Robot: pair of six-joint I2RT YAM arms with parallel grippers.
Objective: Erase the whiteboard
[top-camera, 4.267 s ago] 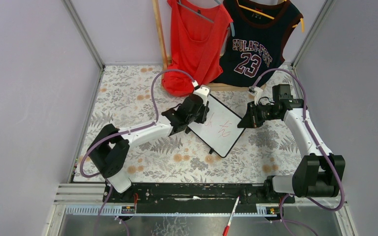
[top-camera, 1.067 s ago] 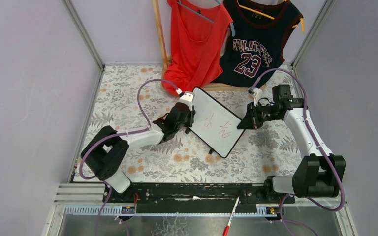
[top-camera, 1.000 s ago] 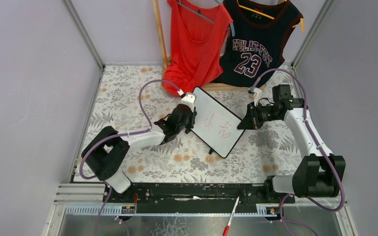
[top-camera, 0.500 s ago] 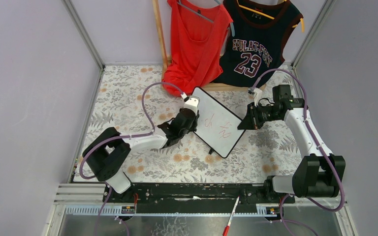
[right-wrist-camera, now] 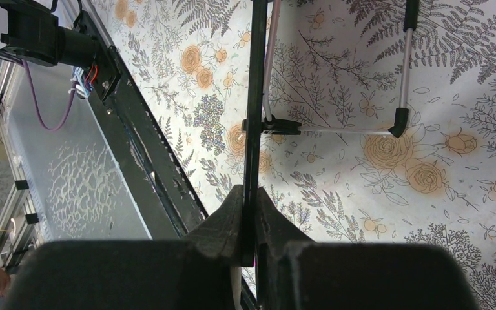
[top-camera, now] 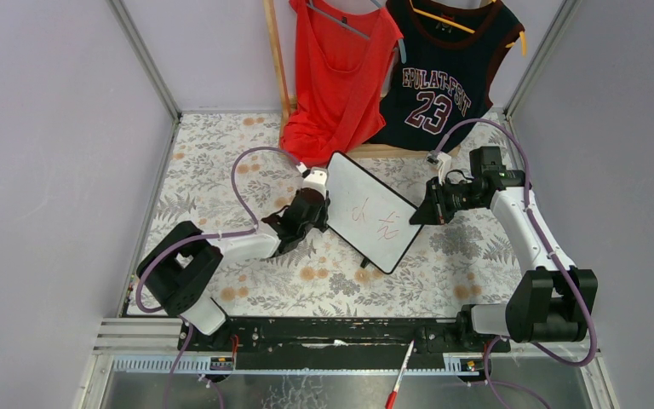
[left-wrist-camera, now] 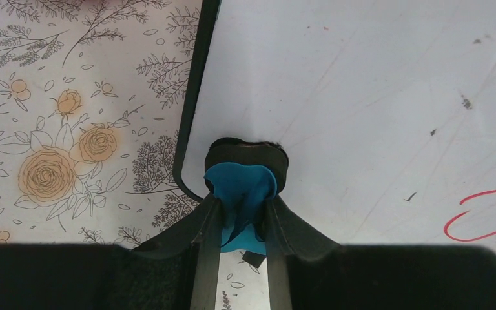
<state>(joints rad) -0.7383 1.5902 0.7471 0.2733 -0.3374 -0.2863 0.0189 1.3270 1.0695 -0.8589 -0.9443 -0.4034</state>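
Sitting diagonally at mid-table in the top view, the whiteboard is showing red marks near its centre. The left gripper is meeting the board's left edge, and the right gripper is clamping the opposite edge.

In the left wrist view, the left gripper is pinching a blue eraser, with its jaws nearly closed around it. What appears to be the eraser's black pad is pressing on the whiteboard just inside a rounded corner. A red stroke is lying well off to the right. The floral table cover is showing beside the frame.

In the right wrist view, the right gripper is squeezing the thin black frame of the whiteboard, which is seen edge-on. A wire stand is projecting from the board over the floral cover.
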